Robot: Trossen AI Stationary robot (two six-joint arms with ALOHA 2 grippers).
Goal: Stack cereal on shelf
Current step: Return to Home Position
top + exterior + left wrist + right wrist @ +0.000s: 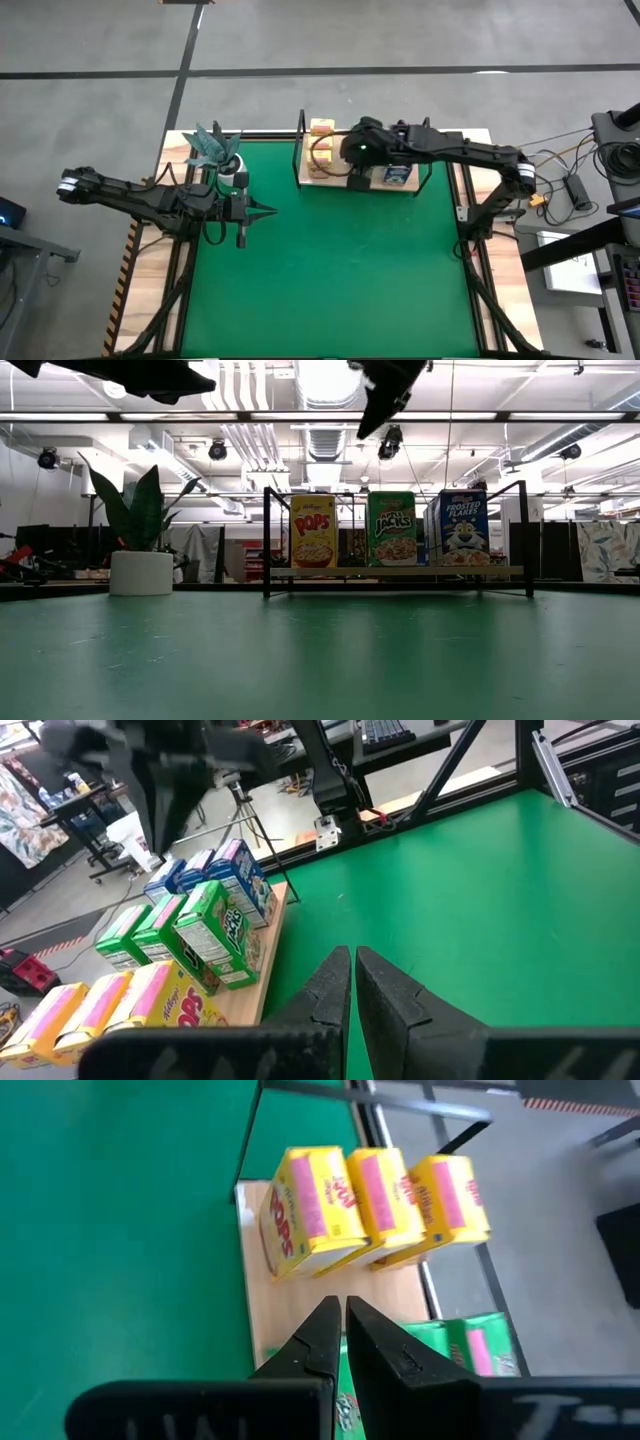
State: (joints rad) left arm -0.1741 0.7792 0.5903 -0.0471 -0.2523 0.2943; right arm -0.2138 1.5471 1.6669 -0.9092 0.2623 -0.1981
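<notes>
The right gripper [343,1302] is held clenched, empty, above the cereal [312,1208] on the shelf [270,1315]; the left gripper [352,952] likewise at left.

green boxes [480,1342]: cut off by the right wrist picture's edge
right arm [160,760]: blurry in the left wrist view
shelf [312,172]: middle hidden under the right arm, high view

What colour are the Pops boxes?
The Pops boxes are yellow with pink; right wrist view shows best.
</notes>
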